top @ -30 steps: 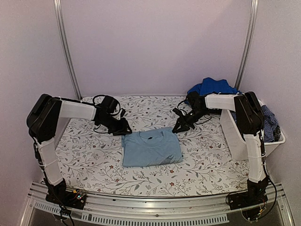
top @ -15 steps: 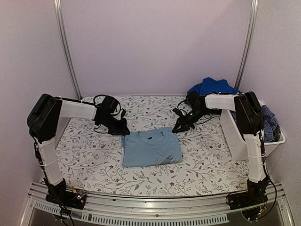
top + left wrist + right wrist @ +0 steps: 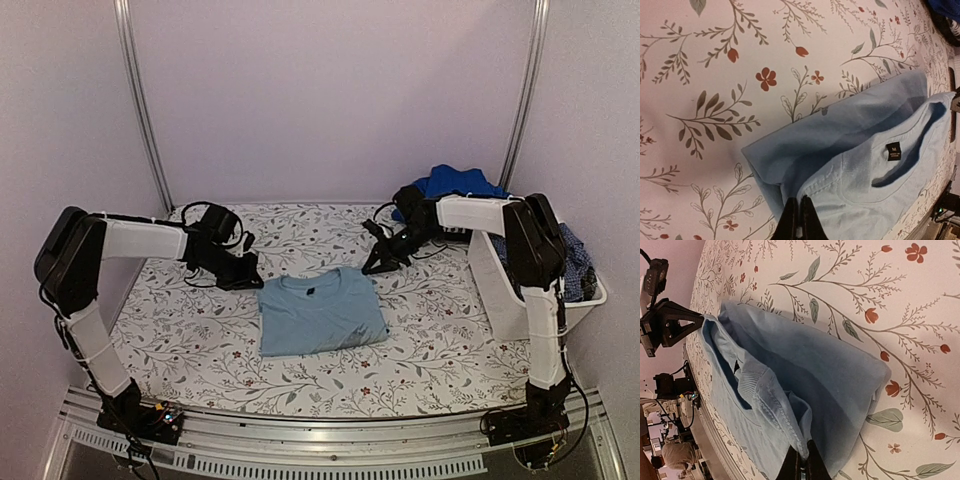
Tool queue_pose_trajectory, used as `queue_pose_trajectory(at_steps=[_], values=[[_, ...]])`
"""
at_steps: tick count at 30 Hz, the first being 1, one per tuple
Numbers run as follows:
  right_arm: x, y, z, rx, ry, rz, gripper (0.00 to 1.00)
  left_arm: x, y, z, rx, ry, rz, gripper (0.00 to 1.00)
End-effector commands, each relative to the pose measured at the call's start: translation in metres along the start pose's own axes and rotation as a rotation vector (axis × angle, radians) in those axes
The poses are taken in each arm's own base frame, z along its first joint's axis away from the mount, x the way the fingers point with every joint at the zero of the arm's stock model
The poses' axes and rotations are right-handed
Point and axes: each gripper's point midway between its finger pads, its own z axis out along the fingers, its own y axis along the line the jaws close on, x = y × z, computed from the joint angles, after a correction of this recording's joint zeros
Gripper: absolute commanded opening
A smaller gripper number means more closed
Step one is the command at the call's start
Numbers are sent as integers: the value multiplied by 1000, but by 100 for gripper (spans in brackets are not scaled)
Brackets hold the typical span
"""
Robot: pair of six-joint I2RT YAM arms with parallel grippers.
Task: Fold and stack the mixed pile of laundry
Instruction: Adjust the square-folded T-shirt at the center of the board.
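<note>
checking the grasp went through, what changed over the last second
The left tool closed on the left shoulder corner of the pale blue shirt, and that arm's elbow swung outward to the left. The right tool drew back slightly toward the wall, taking the shirt's far edge with it. Unchanged: the right tool stays shut on the other shoulder corner; the royal blue garment lies beside the white tub.

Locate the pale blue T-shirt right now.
Top view: the pale blue T-shirt lies folded mid-table on the floral cover, its far corners pinched by the left gripper and right gripper, left of the white tub.
</note>
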Motion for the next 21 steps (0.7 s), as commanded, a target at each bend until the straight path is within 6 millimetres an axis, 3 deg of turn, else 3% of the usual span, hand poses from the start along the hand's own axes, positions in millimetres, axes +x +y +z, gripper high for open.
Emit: queue_pose_trajectory(at_steps=[1, 9, 16, 19, 21], values=[[-20, -12, 11, 32, -42, -29, 2, -6, 25, 13, -53, -15, -53, 0], [-20, -40, 37, 67, -29, 28, 2, -23, 47, 40, -85, -8, -78, 0], [-10, -23, 48, 18, 16, 33, 4, -49, 66, 61, -117, 20, -55, 2], [-16, -24, 43, 42, -2, 28, 8, -58, 65, 53, -126, 6, -24, 25], [-31, -24, 27, 74, -51, 28, 13, -65, 61, 37, -140, -40, 1, 45]])
